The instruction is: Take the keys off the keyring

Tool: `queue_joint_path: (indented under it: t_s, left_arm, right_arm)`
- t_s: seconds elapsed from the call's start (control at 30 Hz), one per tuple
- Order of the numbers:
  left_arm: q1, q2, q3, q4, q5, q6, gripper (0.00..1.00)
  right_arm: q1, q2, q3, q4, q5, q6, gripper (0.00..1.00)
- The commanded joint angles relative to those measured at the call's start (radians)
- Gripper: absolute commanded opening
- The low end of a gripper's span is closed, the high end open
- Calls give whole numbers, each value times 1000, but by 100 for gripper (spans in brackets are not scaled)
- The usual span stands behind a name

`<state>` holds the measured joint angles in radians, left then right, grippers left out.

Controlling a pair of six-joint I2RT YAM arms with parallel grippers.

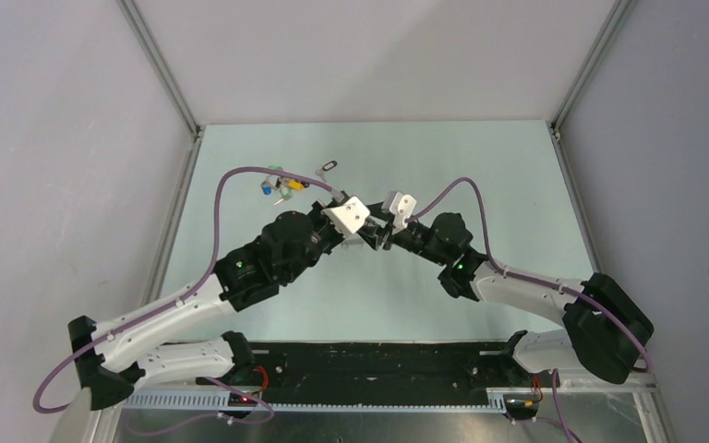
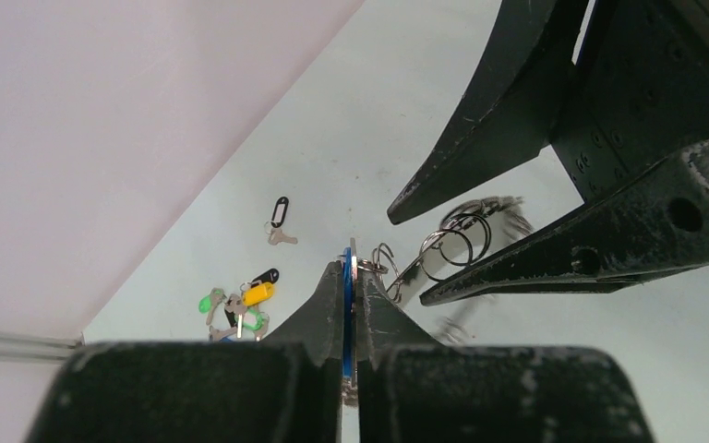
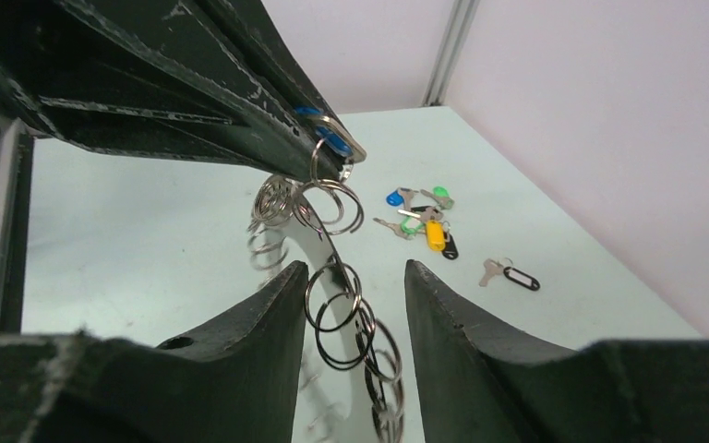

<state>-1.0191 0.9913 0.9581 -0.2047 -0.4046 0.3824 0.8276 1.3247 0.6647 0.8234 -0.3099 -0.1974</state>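
Note:
My left gripper (image 2: 351, 263) is shut on a flat blue and silver piece (image 2: 347, 277) (image 3: 325, 138). From this piece hangs the keyring, a chain of linked silver split rings (image 2: 450, 247) (image 3: 330, 318). The right gripper (image 3: 355, 268) is open, one finger on each side of the hanging rings, and nothing is pinched between them. In the top view both grippers (image 1: 370, 236) (image 1: 389, 231) meet tip to tip above the table's middle. Loose keys with blue, green, yellow and black tags (image 1: 277, 185) (image 2: 240, 305) (image 3: 422, 220) lie in a heap on the table at the back left.
A single key on a black tag (image 1: 327, 168) (image 2: 279, 214) (image 3: 510, 274) lies apart from the heap, towards the back. White walls with metal corner posts (image 1: 162, 69) close in the pale green table (image 1: 480, 175) on the left, back and right.

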Motion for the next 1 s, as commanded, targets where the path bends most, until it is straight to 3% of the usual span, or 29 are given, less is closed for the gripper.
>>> queue_joint_path:
  t_s: [0.0, 0.77, 0.97]
  left_arm:
    - [-3, -32, 56, 47, 7, -13, 0]
    - [-3, -25, 65, 30, 15, -12, 0]
    - [-3, -16, 67, 26, 10, -11, 0]
  right_arm:
    - [3, -46, 41, -31, 51, -57, 48]
    - [-22, -105, 23, -50, 162, -107, 49]
    - [-29, -147, -29, 20, 16, -97, 44]
